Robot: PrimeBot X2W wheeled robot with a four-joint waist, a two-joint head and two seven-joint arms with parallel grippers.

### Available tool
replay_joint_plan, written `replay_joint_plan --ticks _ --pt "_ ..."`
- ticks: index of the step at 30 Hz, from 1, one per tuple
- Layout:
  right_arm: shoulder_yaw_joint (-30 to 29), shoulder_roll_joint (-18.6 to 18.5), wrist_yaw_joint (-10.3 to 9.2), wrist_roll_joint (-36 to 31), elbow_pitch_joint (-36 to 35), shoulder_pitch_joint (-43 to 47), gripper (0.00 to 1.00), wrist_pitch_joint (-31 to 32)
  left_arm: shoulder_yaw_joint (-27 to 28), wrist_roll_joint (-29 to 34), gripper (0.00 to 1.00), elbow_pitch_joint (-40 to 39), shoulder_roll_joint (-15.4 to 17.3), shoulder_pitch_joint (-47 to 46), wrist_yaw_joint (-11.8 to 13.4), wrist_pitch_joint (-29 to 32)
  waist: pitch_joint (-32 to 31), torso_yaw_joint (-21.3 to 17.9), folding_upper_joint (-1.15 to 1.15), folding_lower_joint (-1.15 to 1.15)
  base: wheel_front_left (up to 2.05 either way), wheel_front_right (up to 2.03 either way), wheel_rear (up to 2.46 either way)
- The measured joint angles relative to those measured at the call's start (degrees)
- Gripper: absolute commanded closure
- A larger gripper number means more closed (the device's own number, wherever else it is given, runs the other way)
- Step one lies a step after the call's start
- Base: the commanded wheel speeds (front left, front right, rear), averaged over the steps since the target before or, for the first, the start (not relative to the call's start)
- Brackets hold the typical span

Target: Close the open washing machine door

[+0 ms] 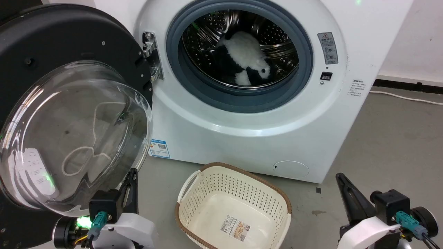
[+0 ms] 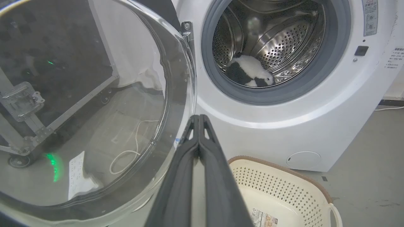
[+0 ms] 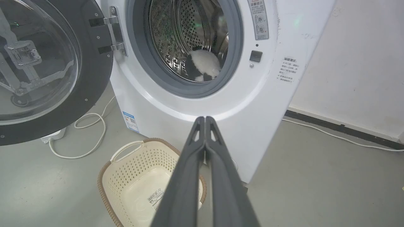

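Note:
The white washing machine (image 1: 249,138) stands ahead with its grey-ringed opening (image 1: 238,55) uncovered; a black-and-white plush toy (image 1: 245,55) lies in the steel drum. The black washing machine door (image 1: 62,52) is swung wide open to the left on its metal hinge (image 1: 152,55), its clear glass bowl (image 1: 76,135) bulging toward me. My left gripper (image 1: 132,172) is shut, empty, close beside the bowl's lower right rim (image 2: 176,132). At the lower right my right gripper (image 1: 339,175) is shut and empty, well away from the door. In the right wrist view the door (image 3: 91,78) hangs at the left.
A cream perforated basket (image 1: 193,186) with a brown rim sits empty on the grey floor right in front of the machine, between my grippers. A white cable (image 3: 91,126) and power strip lie under the door. A white wall (image 1: 422,41) and another cable are at the right.

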Motion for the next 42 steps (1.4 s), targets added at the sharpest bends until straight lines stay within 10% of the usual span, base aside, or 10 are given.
replay_joint_plan --ticks 26,27,42 --pt "0.0 0.0 0.0 0.0 0.0 0.0 1.0 0.0 0.0 0.0 1.0 0.0 0.0 0.0 0.0 0.0 0.0 0.0 0.0 0.0 0.0 0.0 0.0" --pt "0.0 0.0 0.0 0.0 0.0 0.0 0.0 0.0 0.0 0.0 0.0 0.0 0.0 0.0 0.0 0.0 0.0 0.0 0.0 0.0 0.0 0.0 0.0" --pt "0.2 0.0 -0.01 1.3 0.8 0.1 0.0 -0.7 -1.1 -1.2 0.0 0.5 0.0 0.0 0.1 -0.6 0.0 0.0 0.0 0.0 0.0 0.0 0.0"
